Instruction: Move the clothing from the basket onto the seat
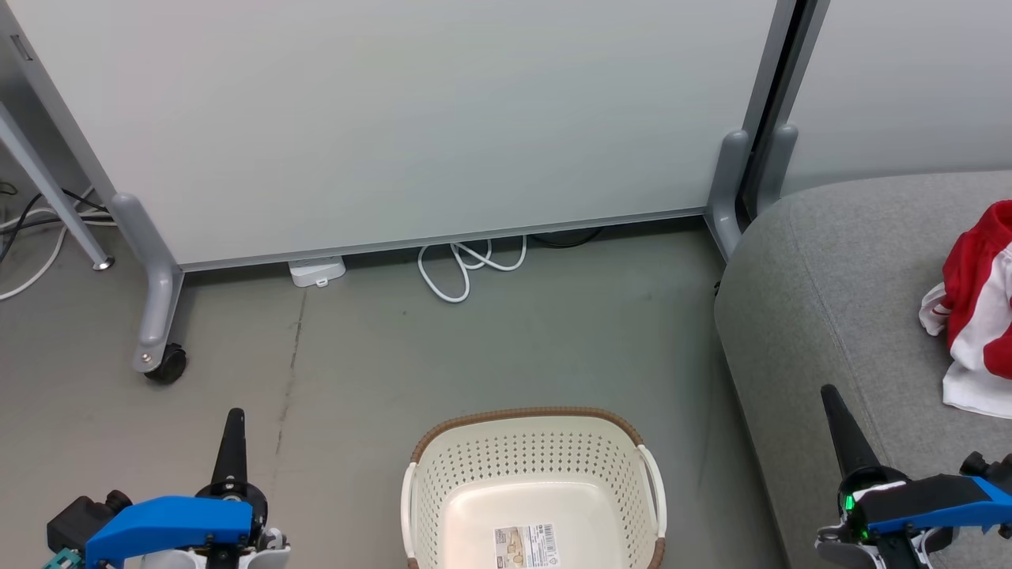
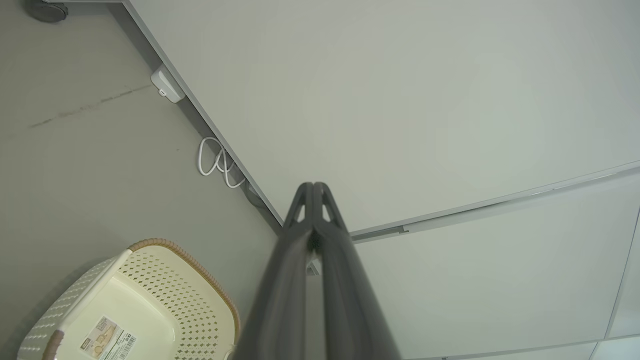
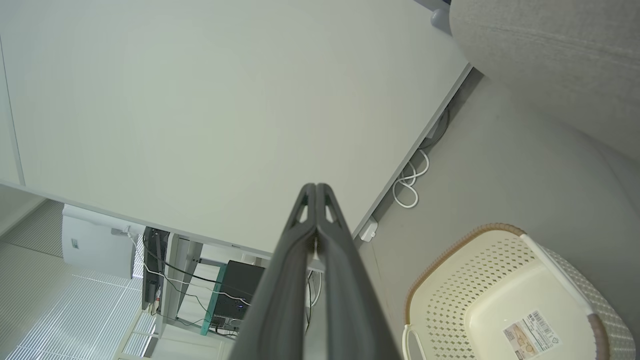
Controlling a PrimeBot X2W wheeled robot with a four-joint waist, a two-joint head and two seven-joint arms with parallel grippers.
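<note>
Red and white clothing (image 1: pixel 976 308) lies bunched on the grey seat (image 1: pixel 838 276) at the right edge of the head view. The cream basket (image 1: pixel 534 442) with its brown rim stands on the floor at the bottom centre, with only a label sticker on its bottom. It also appears at the lower left in the left wrist view as the basket (image 2: pixel 160 290) and at the lower right in the right wrist view as the basket (image 3: pixel 480 280). My left gripper (image 1: pixel 235 419) is shut and holds nothing, left of the basket. My right gripper (image 1: pixel 830 395) is shut and holds nothing, over the seat's front edge. Both wrist views show the fingers pressed together: left gripper (image 2: pixel 313 186), right gripper (image 3: pixel 316 187).
A large pale panel on grey castor legs (image 1: pixel 158 316) stands behind the basket. A white cable loop (image 1: pixel 466 265) and a small white box (image 1: pixel 316 271) lie at its foot. The seat's corner (image 3: pixel 550 45) shows at the top right of the right wrist view. Grey floor surrounds the basket.
</note>
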